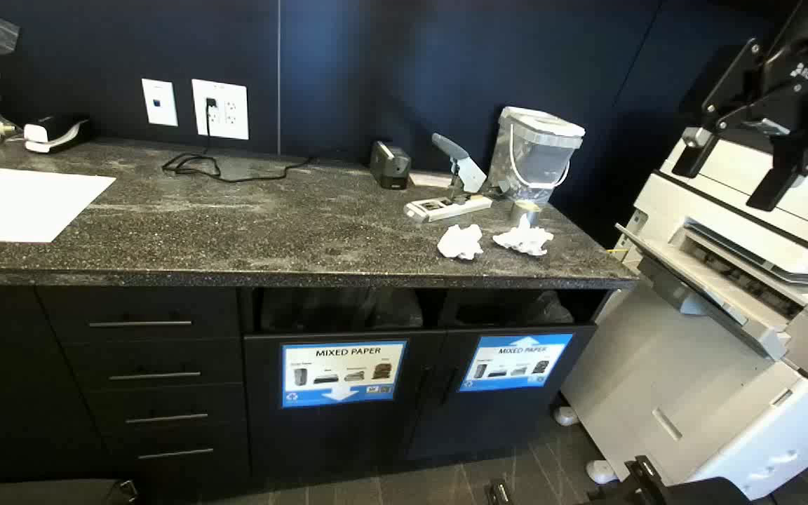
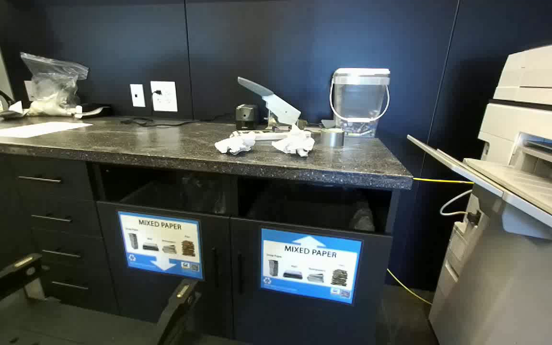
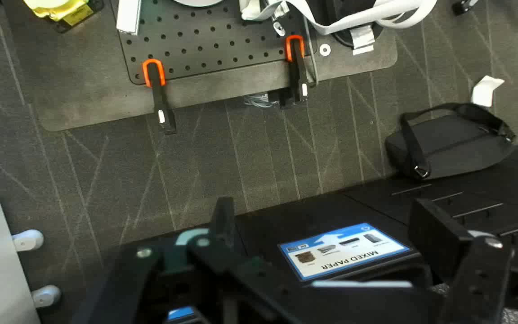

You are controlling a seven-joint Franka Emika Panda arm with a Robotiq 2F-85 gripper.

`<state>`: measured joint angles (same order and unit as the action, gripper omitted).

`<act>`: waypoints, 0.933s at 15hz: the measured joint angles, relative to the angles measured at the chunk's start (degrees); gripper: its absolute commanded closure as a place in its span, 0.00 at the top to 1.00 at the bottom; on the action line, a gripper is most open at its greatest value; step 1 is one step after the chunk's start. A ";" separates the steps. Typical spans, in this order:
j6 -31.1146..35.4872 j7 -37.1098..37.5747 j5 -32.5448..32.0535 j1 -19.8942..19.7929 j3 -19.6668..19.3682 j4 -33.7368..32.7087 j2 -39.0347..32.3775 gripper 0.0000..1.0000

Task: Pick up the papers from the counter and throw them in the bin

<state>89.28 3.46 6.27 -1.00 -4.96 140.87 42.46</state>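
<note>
Fingers (image 1: 774, 184) stand wide apart with nothing between them, held high; in an exterior view they show against the copier (image 1: 670, 382), well apart from what they must collect. The job looks to be at its very start. An outer paper wad (image 1: 524, 240) and an inner paper wad (image 1: 460, 242) both lie on the counter (image 1: 271, 224), near its front edge and toward the corner by the copier, with a slim gap between them. Just beside the outer paper wad is a tape roll (image 2: 333, 138), and the stapler (image 1: 470, 175) stands behind, toward the back edge. Under the front edge, the bin cabinet (image 2: 228, 306) with its 2 MIXED PAPER signs (image 2: 310, 265) is probably where the wads belong; its 2 openings are too dark to tell whether any paper is inside. That leaves, by this reading, the whole round to do 2 times: reach, grasp, carry, drop. A flat white sheet (image 1: 29, 203), well along the front edge toward the other end, seems not to be rubbish. The wrist view shows a small white scrap (image 3: 487, 91) on the floor (image 3: 205, 162); whether it counts toward the task cannot be told.
</note>
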 measured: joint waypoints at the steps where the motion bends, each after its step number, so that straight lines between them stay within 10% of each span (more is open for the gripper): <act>1: 0.00 0.00 0.00 0.00 0.00 -0.23 0.05 1.00; 9: 0.73 -0.85 0.00 -0.02 0.04 0.19 -0.23 1.00; 14: 12.50 -4.17 0.00 -0.01 0.08 2.83 -4.57 1.00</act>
<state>101.78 -0.71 6.27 -1.01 -4.88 143.70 37.88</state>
